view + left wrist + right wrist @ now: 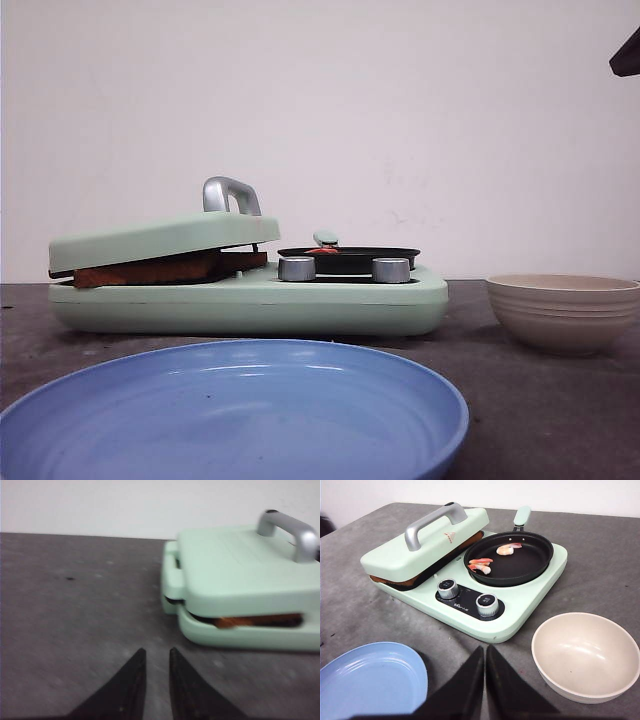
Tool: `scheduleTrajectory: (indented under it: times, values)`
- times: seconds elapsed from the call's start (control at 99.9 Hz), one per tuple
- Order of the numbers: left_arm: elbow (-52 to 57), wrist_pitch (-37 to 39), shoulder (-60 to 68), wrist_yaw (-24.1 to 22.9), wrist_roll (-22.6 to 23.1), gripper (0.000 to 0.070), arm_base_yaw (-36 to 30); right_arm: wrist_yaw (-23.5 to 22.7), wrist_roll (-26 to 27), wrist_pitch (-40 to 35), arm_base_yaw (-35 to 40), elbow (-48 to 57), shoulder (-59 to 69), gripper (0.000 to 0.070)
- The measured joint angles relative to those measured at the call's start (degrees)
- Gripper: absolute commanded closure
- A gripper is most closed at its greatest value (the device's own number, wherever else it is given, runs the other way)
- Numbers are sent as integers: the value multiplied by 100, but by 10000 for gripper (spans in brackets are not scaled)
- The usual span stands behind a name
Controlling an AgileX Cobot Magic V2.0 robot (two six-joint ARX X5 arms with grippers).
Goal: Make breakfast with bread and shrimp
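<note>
Toasted golden-brown bread is lying clamped under the mint-green lid; three reddish-orange shrimp are sitting in the round black pan; both the left gripper and the right gripper are hanging empty over bare grey table.

Staged lab test bench: bare white wall behind breakfast maker on grey tabletop.
</note>
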Motion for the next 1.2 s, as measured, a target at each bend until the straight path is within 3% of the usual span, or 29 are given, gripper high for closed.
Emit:
scheduleTrajectory:
  times: [1.011, 1.111, 1.201]
  values:
    - [0, 0, 13, 107, 149, 700, -13, 17, 0, 4, -4, 0, 0, 700]
    - [0, -2, 13, 107, 149, 700, -13, 343, -57, -308, -87, -7, -79, 700]
    - [0, 0, 13, 107, 149, 700, -13, 802, -463, -46, -164, -79, -157, 700]
